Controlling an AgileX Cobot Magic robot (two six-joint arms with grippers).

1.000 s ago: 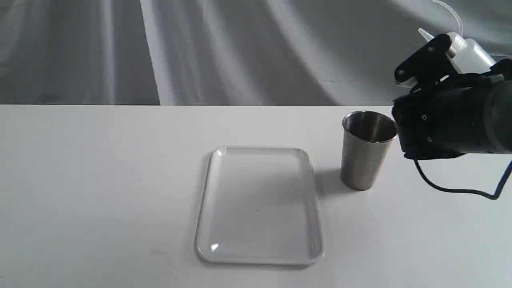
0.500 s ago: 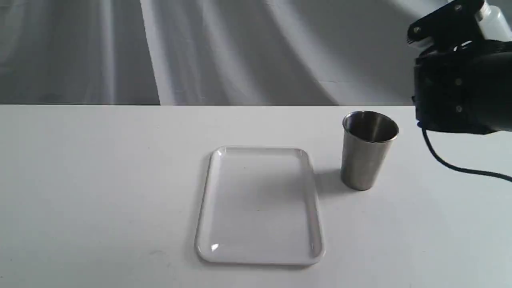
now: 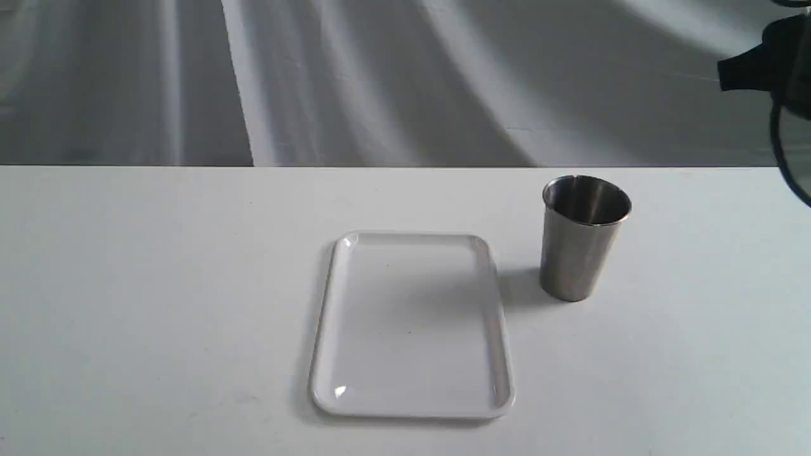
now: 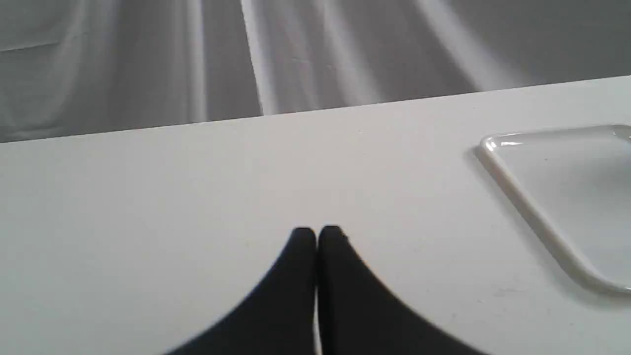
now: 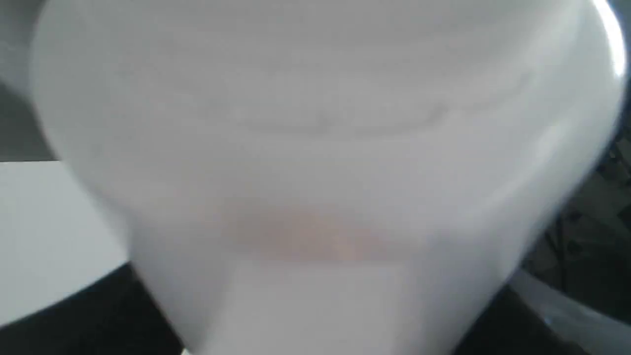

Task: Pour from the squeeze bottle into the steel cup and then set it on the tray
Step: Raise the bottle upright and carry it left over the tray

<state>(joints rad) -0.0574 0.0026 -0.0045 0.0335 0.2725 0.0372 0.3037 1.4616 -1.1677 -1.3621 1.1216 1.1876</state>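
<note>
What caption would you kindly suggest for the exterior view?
Steel cup upright beside the white tray, right arm nearly out of frame.

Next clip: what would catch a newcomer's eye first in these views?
The steel cup stands upright on the white table, just right of the bare white tray in the exterior view. Next comes the right wrist view, almost filled by the blurred whitish squeeze bottle with a faint amber patch. The left gripper is shut above the table, well to the left of the tray.
</note>
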